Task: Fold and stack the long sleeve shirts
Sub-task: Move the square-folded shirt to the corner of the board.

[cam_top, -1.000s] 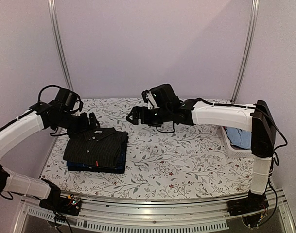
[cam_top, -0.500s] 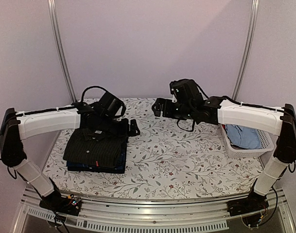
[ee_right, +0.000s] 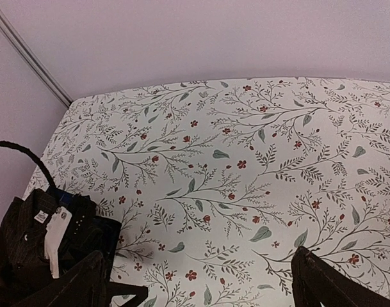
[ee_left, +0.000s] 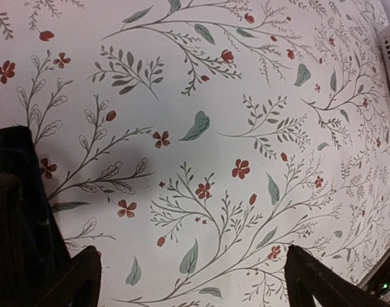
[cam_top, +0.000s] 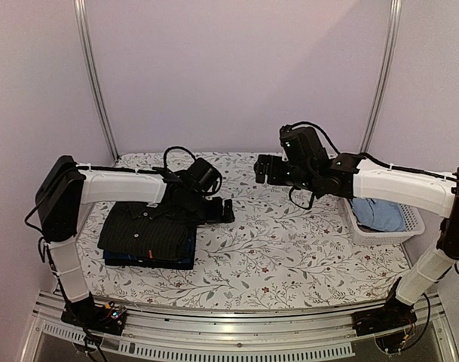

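The black shirt (cam_top: 148, 230) lies folded at the left of the table (cam_top: 289, 249), stacked on what looks like a navy shirt (cam_top: 187, 255) with only its edges showing. The left claw (cam_top: 226, 211) hovers just right of the stack, spread wide and empty. The right claw (cam_top: 261, 169), at the far middle, is also wide apart and empty.

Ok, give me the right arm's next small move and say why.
Probably swing the right gripper over toward the white basket at the right edge. Both it and the left gripper hang open and empty over the tablecloth, the black shirt already lies folded on the navy shirt, and blue cloth shows in the basket.
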Robot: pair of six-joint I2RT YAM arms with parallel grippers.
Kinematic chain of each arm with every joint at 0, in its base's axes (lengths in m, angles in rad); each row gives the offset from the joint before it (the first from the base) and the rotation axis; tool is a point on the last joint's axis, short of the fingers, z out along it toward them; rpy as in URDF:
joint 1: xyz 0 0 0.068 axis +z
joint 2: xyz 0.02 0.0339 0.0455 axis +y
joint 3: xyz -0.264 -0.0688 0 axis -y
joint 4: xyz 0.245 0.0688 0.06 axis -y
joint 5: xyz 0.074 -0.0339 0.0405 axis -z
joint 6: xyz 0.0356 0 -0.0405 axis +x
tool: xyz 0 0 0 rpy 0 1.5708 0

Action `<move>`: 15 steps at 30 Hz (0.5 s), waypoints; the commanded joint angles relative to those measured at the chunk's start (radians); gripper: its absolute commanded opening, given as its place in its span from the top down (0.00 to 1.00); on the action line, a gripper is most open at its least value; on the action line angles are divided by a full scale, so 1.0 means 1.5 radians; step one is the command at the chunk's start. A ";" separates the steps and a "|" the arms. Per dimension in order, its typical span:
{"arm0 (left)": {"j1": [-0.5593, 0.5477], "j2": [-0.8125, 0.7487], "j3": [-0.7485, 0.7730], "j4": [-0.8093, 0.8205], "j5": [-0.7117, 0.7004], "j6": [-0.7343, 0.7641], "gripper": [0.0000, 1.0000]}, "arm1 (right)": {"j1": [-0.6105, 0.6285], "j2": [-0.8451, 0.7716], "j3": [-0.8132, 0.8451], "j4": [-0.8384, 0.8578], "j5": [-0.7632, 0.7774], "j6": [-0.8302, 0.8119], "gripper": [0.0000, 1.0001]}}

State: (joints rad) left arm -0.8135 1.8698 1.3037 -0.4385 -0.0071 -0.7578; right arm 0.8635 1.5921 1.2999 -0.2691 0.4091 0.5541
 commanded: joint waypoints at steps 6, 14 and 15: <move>0.032 0.058 -0.006 0.031 -0.006 0.005 0.00 | -0.003 -0.041 -0.023 -0.003 0.037 -0.049 0.01; 0.075 0.018 -0.097 0.041 -0.006 0.008 0.00 | -0.005 -0.047 -0.022 -0.003 0.036 -0.075 0.01; 0.081 0.007 -0.112 0.041 -0.006 0.008 0.00 | -0.005 -0.047 -0.022 -0.003 0.036 -0.077 0.01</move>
State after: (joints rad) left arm -0.7383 1.9411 1.2163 -0.3698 -0.0048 -0.7540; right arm 0.8627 1.5570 1.2720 -0.2710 0.4435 0.4702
